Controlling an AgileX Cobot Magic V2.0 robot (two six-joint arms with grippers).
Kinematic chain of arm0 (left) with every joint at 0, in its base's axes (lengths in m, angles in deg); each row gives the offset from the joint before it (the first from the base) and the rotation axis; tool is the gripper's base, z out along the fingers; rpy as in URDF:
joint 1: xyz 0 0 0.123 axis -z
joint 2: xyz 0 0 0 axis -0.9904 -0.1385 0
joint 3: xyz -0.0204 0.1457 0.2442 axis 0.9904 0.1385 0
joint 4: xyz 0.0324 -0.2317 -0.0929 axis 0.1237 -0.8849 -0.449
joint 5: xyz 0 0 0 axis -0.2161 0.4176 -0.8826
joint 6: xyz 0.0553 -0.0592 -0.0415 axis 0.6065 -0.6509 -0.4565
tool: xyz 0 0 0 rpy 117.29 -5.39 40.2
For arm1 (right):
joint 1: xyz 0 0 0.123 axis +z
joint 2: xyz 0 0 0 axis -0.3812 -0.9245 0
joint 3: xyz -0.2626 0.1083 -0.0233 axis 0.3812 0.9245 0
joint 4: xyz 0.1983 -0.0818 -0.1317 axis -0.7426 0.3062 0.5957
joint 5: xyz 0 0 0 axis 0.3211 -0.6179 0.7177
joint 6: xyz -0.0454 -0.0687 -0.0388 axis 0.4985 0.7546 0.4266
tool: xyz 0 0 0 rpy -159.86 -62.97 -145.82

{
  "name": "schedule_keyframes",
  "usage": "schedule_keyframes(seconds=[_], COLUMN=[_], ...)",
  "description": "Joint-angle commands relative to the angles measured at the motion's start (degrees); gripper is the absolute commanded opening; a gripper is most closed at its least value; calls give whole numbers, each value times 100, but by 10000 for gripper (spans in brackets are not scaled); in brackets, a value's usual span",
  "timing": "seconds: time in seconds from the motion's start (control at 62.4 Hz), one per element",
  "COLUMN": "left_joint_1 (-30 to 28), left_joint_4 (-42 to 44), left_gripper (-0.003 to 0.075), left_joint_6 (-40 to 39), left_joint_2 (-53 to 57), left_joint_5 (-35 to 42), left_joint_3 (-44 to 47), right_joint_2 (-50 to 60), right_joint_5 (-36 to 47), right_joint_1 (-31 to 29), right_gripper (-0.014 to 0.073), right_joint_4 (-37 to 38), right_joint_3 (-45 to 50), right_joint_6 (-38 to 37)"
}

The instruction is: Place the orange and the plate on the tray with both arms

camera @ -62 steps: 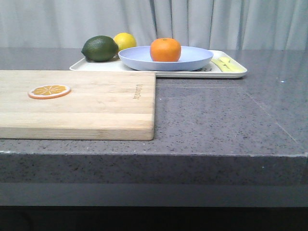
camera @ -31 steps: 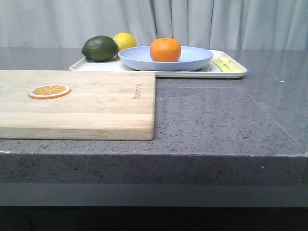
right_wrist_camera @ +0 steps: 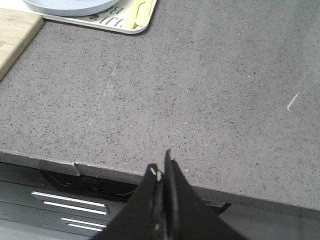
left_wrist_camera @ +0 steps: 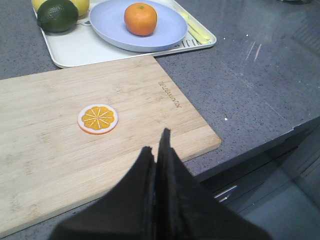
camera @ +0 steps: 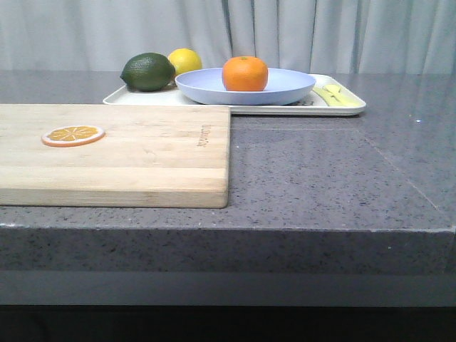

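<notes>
Since the orange [camera: 245, 74] sat in the plate [camera: 285, 87] on the tray [camera: 349, 107] (task apparently complete), both grippers, left [left_wrist_camera: 159, 150] and right [right_wrist_camera: 163, 175], hung pressed together, empty.

Dark grey speckled stone desk [camera: 320, 171], glossy, thick front edge, faint seam lines across the top. Pale grey pleated curtain [camera: 299, 32] fills the whole back behind it. Below the desk edge: dark cabinet fronts with silver bar handles [right_wrist_camera: 67, 206]. Light is soft and even, with a few white glints on the stone at the right.
</notes>
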Motion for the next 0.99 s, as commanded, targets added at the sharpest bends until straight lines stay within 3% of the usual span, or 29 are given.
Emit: schedule_keyframes(seconds=[0.0,0.208,0.384,0.625,0.977], left_joint_1=[-22,-51,-1017,-2247,-2412], left_joint_4=[-64,-50,460,485,1000], left_gripper=[-20,-20,-20,-20,-20], left_joint_6=[-49,-49,-49,-49,-724], left_joint_2=[-45,224,1138,2261,2716], left_joint_5=[374,653,1508,2266,3320], left_joint_3=[-144,97,957,2190,3368], right_joint_2=[-57,-57,-57,-57,-57], right_joint_5=[373,373,373,373,376], right_joint_1=[-16,-16,-16,-16,-16], right_gripper=[-68,-68,-68,-68,-68], right_joint_4=[86,86,86,86,86], right_joint_3=[-117,-117,-117,-117,-117], right_joint_6=[6,6,6,6,6])
